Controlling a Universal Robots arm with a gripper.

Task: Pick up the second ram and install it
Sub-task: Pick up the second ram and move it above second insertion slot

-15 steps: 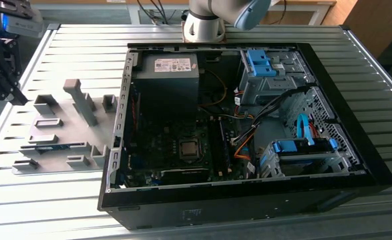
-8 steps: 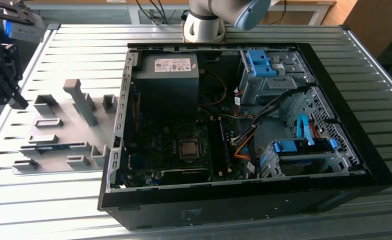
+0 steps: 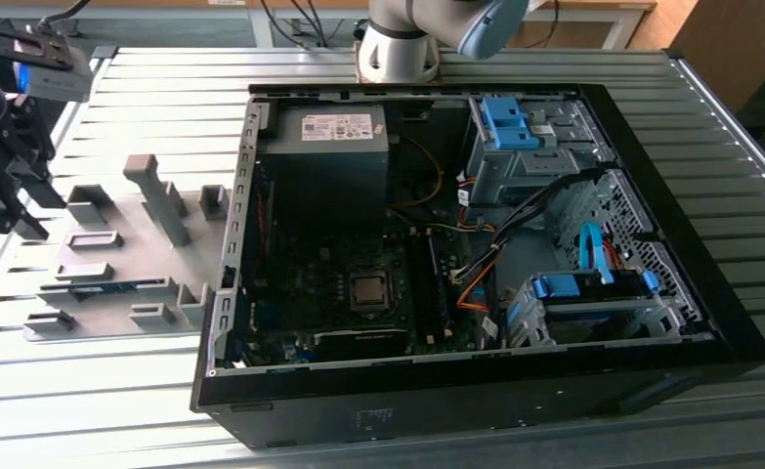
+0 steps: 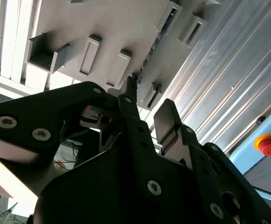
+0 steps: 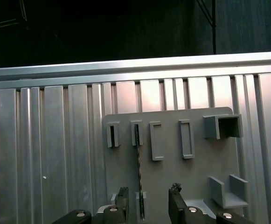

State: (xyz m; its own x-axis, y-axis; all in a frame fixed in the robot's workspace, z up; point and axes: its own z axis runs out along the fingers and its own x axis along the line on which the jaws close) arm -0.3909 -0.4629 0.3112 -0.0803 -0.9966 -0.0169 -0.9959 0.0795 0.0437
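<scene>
On fixture (image 5: 172, 177), ram (image 5: 137, 172) lengthwise toward pincer (image 5: 149, 190)

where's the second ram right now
In the exterior view the second ram stands on edge in the gray fixture plate, to the exterior view's left of the computer case; the open gripper is near it.

One open computer case (image 3: 714, 264) holds one motherboard (image 3: 317, 283), one power supply (image 3: 323, 166) and two blue drive brackets (image 3: 510, 125), one gray fixture plate (image 5: 172, 177) carries one ram stick (image 5: 138, 177), and one gripper (image 5: 149, 205) has two fingers (image 5: 122, 200).
</scene>
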